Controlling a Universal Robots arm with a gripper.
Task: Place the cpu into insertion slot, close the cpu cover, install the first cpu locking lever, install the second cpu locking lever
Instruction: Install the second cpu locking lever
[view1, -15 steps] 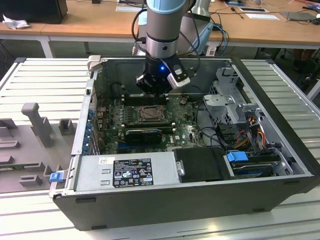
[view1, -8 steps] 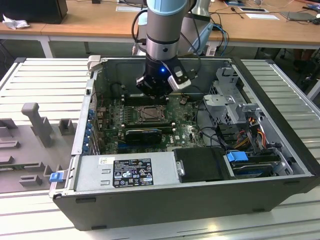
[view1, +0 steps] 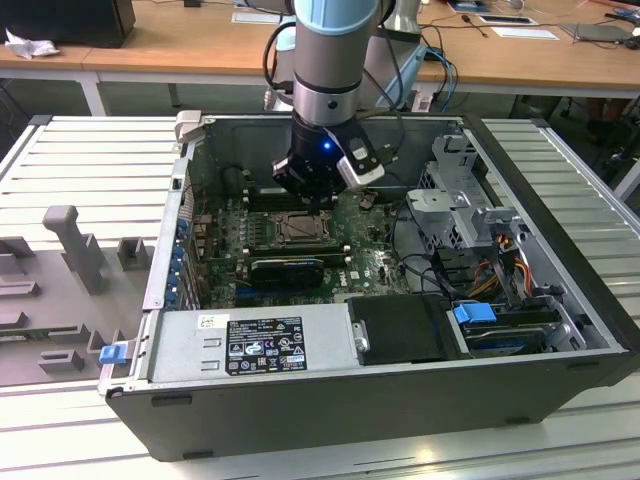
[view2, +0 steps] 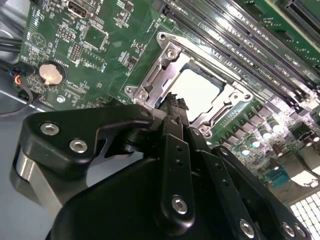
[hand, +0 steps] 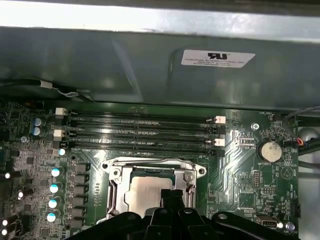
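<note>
Exterior view, going from its left: grey slotted fixture tray (view1: 60, 270) outside the open PC case (view1: 400, 400), nothing in use there. Mid-frame the arm is down over the motherboard (view1: 230, 235), gripper (view1: 315, 195) right above the insertion slot (view1: 300, 228).

Second wrist view: cpu (view2: 197, 92) is seated flat in the slot, pale face showing through the window of the cpu cover (view2: 165, 65), which looks folded down over it. Gripper fingers (view2: 175, 107) are pinched together with nothing between them, tips at the socket's edge.

Status call: placement done, cover looks closed. Can't make out either locking lever or whether one is latched, so I'd count both lever steps as open.
</note>
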